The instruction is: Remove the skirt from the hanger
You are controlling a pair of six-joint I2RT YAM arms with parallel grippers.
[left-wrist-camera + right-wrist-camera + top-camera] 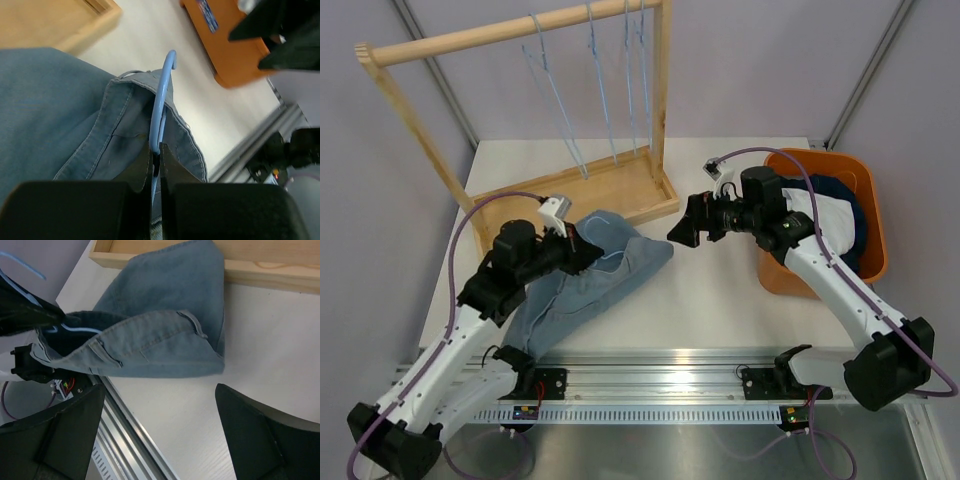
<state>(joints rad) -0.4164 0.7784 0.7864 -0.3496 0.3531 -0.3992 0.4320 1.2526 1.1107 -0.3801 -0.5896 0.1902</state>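
Note:
A blue denim skirt [595, 275] hangs over the white table, left of centre, its waistband still around a light-blue hanger [159, 107]. My left gripper [582, 245] is shut on the hanger's wire just below its hook, right over the waistband [156, 150]. The right gripper [685, 230] hovers open a little to the right of the skirt, with nothing between its fingers [160, 387]. In the right wrist view the skirt [160, 335] lies ahead with its waist opening to the left, where a bit of the hanger [75, 330] shows inside.
A wooden rack [520, 40] with several blue hangers [600, 90] stands at the back left, its base touching the skirt's far edge. An orange bin [875, 230] holding clothes [830, 220] sits at the right. A metal rail [660, 385] runs along the near edge.

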